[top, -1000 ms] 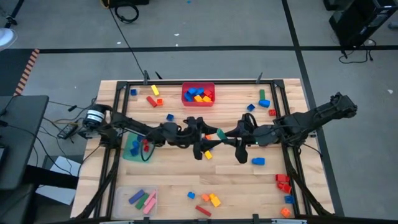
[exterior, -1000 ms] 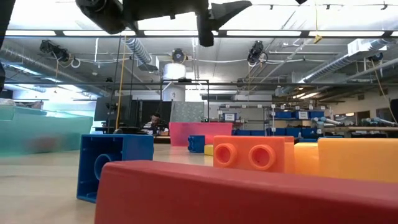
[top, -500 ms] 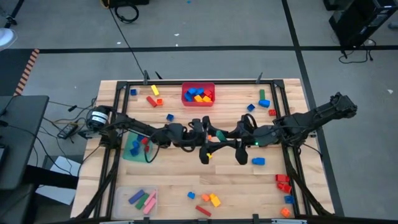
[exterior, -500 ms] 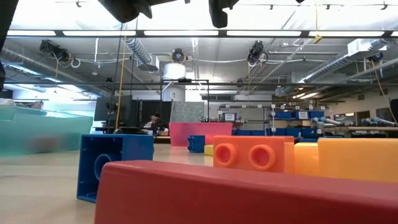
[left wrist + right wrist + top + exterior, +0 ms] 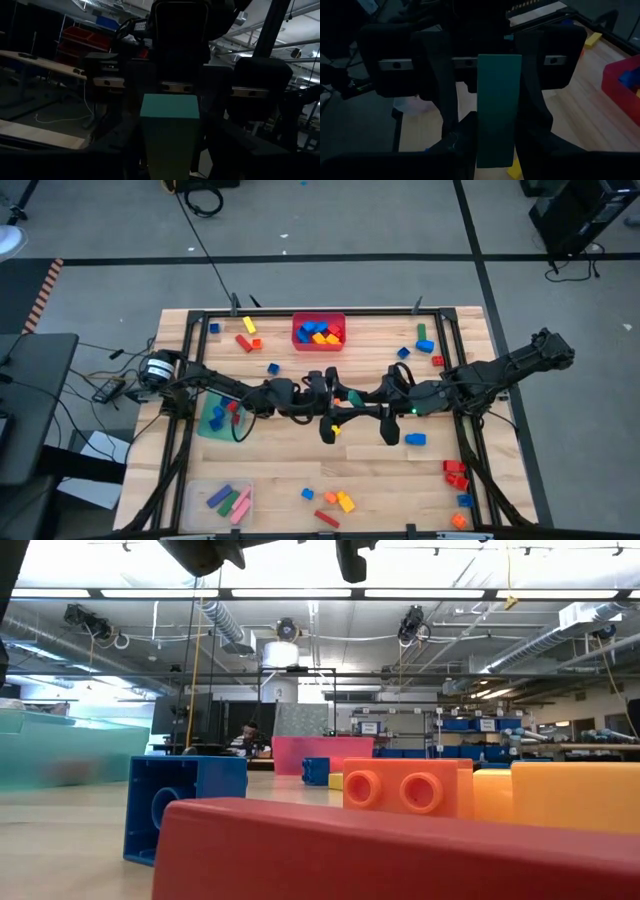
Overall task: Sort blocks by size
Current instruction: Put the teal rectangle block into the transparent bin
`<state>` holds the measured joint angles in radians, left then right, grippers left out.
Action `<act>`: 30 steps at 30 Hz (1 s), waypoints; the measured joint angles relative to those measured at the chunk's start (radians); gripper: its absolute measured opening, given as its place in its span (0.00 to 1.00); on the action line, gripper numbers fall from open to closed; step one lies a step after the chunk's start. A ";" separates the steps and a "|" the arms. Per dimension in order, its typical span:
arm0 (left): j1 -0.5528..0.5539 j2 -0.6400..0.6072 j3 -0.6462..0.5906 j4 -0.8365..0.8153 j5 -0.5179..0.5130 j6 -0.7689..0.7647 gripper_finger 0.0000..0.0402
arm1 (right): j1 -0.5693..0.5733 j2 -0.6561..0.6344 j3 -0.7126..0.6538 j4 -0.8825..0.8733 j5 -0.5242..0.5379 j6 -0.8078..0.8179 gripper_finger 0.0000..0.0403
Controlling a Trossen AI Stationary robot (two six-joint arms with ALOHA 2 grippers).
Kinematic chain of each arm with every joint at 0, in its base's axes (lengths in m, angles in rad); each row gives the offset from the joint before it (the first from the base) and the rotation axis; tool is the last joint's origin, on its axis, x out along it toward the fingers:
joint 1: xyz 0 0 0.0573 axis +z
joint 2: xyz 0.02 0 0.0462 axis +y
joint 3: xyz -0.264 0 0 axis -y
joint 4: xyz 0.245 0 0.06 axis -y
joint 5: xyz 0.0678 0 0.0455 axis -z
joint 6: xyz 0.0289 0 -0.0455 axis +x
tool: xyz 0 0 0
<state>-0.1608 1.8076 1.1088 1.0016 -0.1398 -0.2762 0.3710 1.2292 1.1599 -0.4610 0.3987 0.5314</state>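
A long green block (image 5: 498,100) stands roughly upright in the air over the table's middle (image 5: 351,397), with my right gripper (image 5: 497,122) shut on it from the right. My left gripper (image 5: 170,132) faces it from the left (image 5: 338,401). Its fingers stand open on either side of the same block (image 5: 169,140), farther up it than the right gripper's fingers. On one side I see a gap between finger and block. The other blocks lie scattered on the table or in the bins. My right gripper pinches the green block's two long sides (image 5: 485,142) between its two fingers, near the block's lower end. The fingers come from the table's right, slanting a little downward, and lie across the block. The block stands tilted but near upright, lifted clear of the table.
A red bin (image 5: 318,332) with blocks stands at the far middle, a green bin (image 5: 213,420) at the left, a clear bin (image 5: 218,500) at the near left. Loose blocks lie under the grippers (image 5: 335,430), at the near middle (image 5: 338,500) and along the right edge (image 5: 455,473).
My left gripper has risen a little and moved toward the right gripper, coming around the green block. My right gripper and the block have kept still.
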 joint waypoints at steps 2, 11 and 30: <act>0.000 0.000 0.000 0.000 0.000 -0.028 0.46 | 0.000 0.000 0.000 0.000 -0.004 0.002 0.28; 0.002 0.001 -0.001 0.054 -0.004 -0.055 0.48 | 0.000 -0.001 0.003 0.020 0.002 -0.007 0.29; 0.008 0.002 0.000 0.077 0.084 -0.060 0.59 | 0.000 -0.004 0.000 0.016 -0.012 -0.005 0.29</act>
<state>-0.1524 1.8091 1.1083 1.0784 -0.0563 -0.3358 0.3710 1.2255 1.1595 -0.4449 0.3871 0.5266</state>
